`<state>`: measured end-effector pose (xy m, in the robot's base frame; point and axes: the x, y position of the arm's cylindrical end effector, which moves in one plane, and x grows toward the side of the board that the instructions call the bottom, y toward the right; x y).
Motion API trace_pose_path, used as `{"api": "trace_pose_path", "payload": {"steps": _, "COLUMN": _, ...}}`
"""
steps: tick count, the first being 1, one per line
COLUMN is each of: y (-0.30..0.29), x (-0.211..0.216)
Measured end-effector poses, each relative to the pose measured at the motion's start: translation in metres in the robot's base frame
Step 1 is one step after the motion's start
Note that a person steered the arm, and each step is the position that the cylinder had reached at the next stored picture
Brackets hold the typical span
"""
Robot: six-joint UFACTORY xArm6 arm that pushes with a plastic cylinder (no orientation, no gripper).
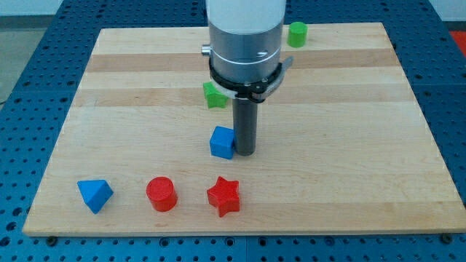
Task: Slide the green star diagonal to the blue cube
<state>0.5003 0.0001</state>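
The green star [214, 95] lies near the board's middle, partly hidden behind the arm's grey body. The blue cube [222, 142] sits just below it, towards the view's bottom. My tip [244, 152] rests on the board right beside the blue cube's right side, touching or nearly touching it. The tip is below and to the right of the green star.
A green cylinder [296, 33] stands near the top edge, right of the arm. A blue triangular block [95, 195], a red cylinder [161, 194] and a red star [223, 196] lie in a row near the bottom edge of the wooden board [364, 145].
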Motion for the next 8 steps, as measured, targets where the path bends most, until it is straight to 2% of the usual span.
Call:
{"api": "trace_pose_path", "payload": {"steps": 1, "y": 0.086, "x": -0.018}}
{"api": "trace_pose_path", "payload": {"steps": 2, "y": 0.088, "x": -0.1}}
{"api": "trace_pose_path", "payload": {"steps": 3, "y": 0.031, "x": -0.138}}
{"api": "trace_pose_path", "payload": {"steps": 4, "y": -0.021, "x": -0.133}}
{"api": "trace_pose_path", "payload": {"steps": 6, "y": -0.075, "x": -0.133}}
{"api": "trace_pose_path", "payload": {"steps": 7, "y": -0.08, "x": -0.133}}
{"api": "trace_pose_path", "payload": {"steps": 8, "y": -0.025, "x": -0.161}}
